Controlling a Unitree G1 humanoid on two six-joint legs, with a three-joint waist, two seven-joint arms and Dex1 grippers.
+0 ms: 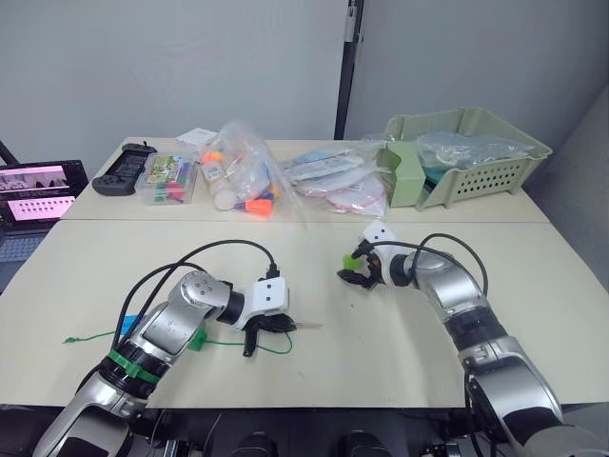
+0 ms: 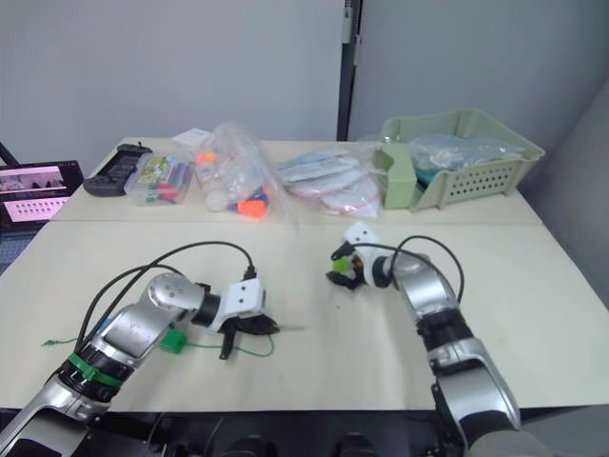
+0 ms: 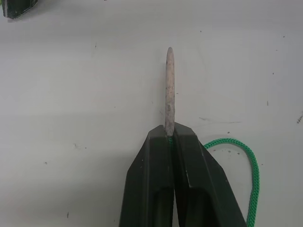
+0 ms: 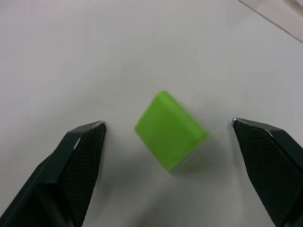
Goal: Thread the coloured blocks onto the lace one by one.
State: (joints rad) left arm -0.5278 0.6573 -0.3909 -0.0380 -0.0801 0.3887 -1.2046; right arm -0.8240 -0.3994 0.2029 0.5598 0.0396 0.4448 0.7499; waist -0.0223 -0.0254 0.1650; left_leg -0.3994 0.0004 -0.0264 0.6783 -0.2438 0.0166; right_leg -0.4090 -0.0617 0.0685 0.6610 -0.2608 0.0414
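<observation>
My left gripper point(image 3: 169, 133) is shut on the lace's stiff pale tip point(image 3: 169, 90), which sticks out forward just over the table. The green lace point(image 1: 278, 349) loops behind the gripper and trails left under my arm to its end point(image 1: 72, 338). On it, by my left forearm, sits a dark green block point(image 1: 197, 340). A small blue piece point(image 1: 129, 322) peeks out beside that arm. My right gripper point(image 1: 354, 276) is open at mid-table. The light green block point(image 4: 170, 137) lies between its fingers point(image 4: 78, 156), touching neither.
Along the back of the table are a black controller point(image 1: 124, 171), a clear box of coloured pieces point(image 1: 166, 179), bagged toys point(image 1: 243, 176), flat plastic packets point(image 1: 338, 181) and a pale green basket point(image 1: 476, 157). A laptop point(image 1: 38, 190) stands off the left edge.
</observation>
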